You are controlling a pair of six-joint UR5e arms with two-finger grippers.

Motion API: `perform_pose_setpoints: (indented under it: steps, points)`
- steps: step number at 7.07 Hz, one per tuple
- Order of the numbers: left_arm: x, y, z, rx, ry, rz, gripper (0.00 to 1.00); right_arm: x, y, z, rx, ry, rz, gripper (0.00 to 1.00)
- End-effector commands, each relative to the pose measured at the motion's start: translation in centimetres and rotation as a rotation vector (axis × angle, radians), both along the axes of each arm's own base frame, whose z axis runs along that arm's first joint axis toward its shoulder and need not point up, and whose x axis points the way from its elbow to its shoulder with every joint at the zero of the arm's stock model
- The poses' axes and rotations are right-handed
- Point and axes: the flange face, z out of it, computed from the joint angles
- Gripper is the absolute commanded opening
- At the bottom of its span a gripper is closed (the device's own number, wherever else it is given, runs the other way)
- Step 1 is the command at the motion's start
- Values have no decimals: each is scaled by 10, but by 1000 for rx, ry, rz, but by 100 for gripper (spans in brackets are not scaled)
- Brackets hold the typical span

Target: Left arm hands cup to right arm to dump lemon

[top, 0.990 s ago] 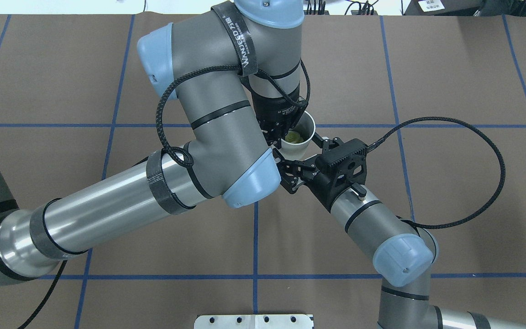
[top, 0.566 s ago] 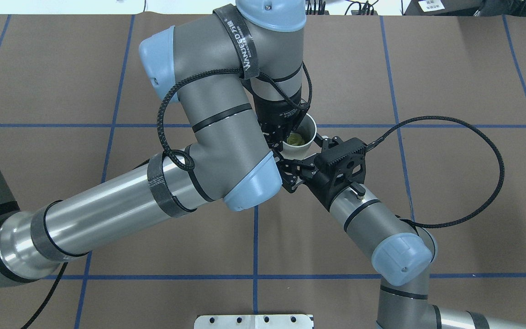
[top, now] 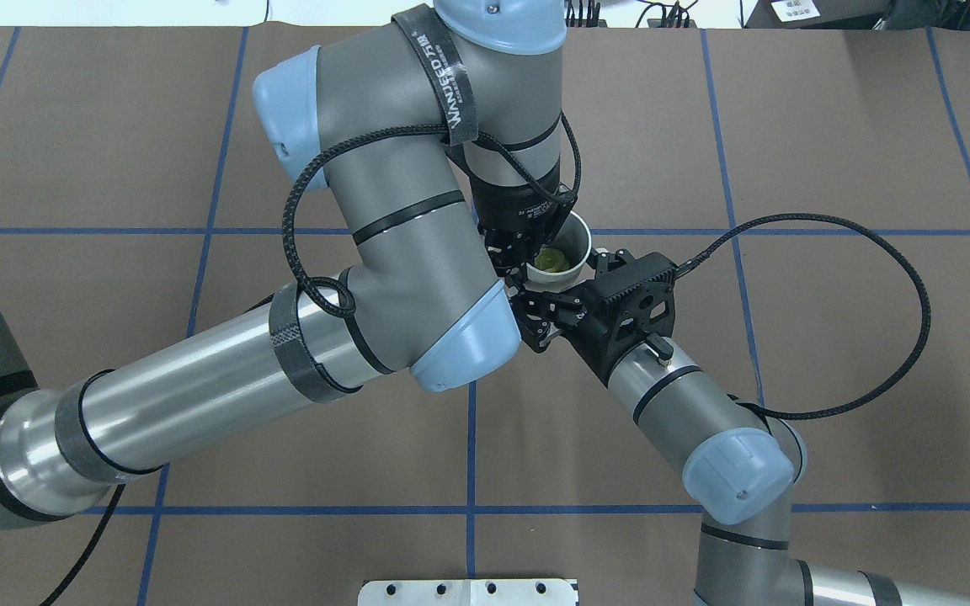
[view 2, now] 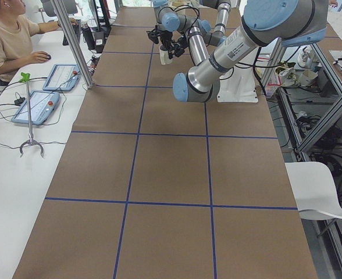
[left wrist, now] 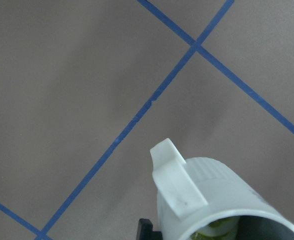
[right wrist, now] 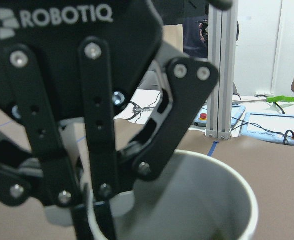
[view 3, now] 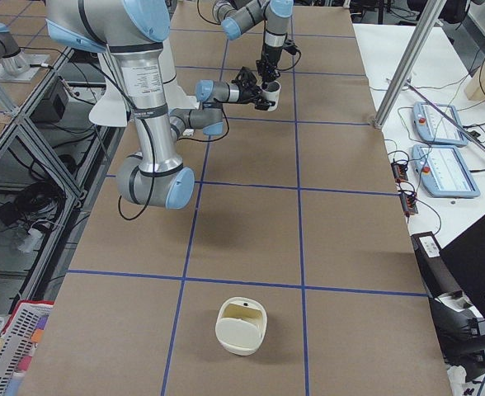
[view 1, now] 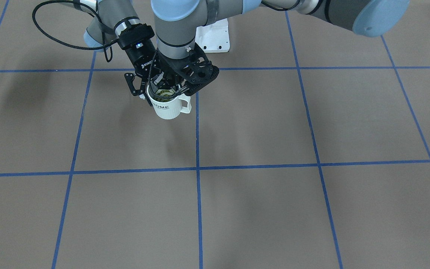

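At cup (view 1: 168, 108) rim: left gripper (top: 521, 252) pinching wall, one finger inside, one outside. Cup held off table (view 1: 274, 123), lemon (top: 552, 259) inside. Right gripper (top: 561, 279) jaws spread either side of cup; contact unclear

A robotics laboratory is indicated. Two grey tubular robot arms with light-blue joint caps (view 3: 148, 82) are set at a long table (view 2: 171, 174) covered in brown sheet and gridded with blue tape lines (top: 283, 510). Silver aluminium profile posts (view 2: 72, 40), white control pendants with red buttons (view 3: 446, 172) and a seated operator in a beige shirt (view 2: 8, 43) are seen alongside.
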Motion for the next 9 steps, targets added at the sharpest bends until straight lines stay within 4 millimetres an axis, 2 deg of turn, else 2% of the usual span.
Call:
perform_pose_setpoints:
  steps: [1,2,3,4,5,6,7,8,9]
  points:
    - [-1,3,-3,-4,11,9,0,1,-2,0,-1,-1,6,99]
    - [-1,3,-4,-4,13,10,0,1,-2,0,0,-3,6,99]
    - [-4,4,-6,1,19,11,0,-2,-2,4,-3,2,5,79]
    - [-4,5,-6,-4,23,16,0,-3,-2,4,-2,3,3,56]
    - [-4,6,-8,-8,28,22,0,-3,0,8,-4,9,15,40]
    - [-5,6,-8,-2,28,16,75,-5,3,9,-5,14,31,30]
    - [-14,10,-16,4,41,9,100,-5,5,8,-6,16,37,25]
    - [-40,8,-29,32,80,-14,100,-4,4,10,-6,20,38,24]
    - [-76,7,-44,63,120,-48,100,-2,3,16,-7,27,41,23]
